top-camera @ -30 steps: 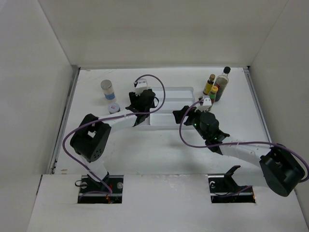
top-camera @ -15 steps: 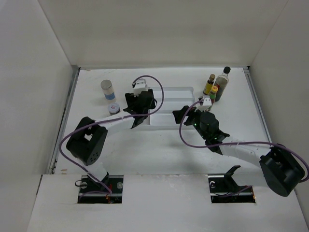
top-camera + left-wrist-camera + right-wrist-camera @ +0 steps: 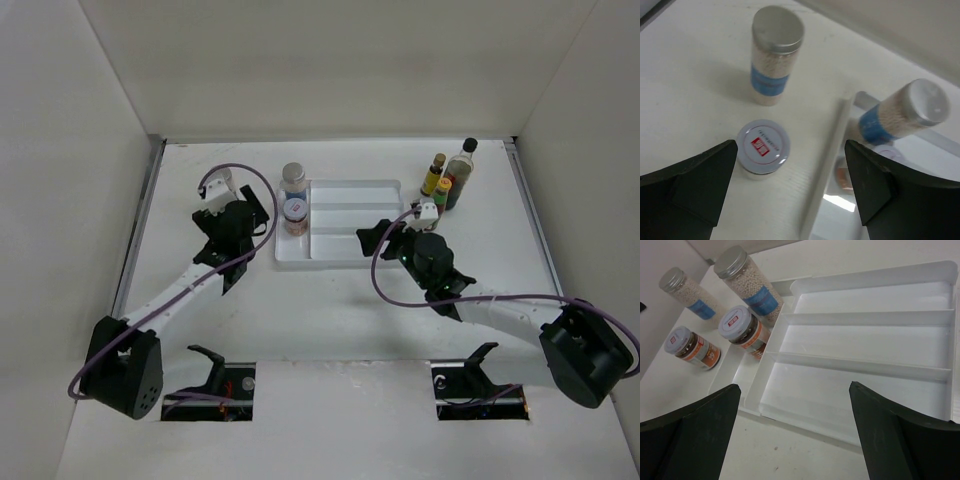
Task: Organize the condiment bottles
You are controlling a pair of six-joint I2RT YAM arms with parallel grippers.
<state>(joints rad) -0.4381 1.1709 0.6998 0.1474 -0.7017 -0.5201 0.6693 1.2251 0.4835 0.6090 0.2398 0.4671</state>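
- Condiment bottles all stand upright, long axes vertical, caps up.
- Tall blue-labelled jar and reddish-labelled jar sit in the white tray's left-end compartment.
- Second tall jar and short jar are on the table, just left of the tray. Overhead, the left arm hides the short one.
- Yellow-capped bottles and dark bottle huddle by the tray's far right corner, labels unreadable.
- Left gripper gapes over the short jar, gripping nothing.
- Right gripper hangs spread and empty above the tray.

Tall jar, short jar in tray left compartment; bottles beyond tray's right corner.
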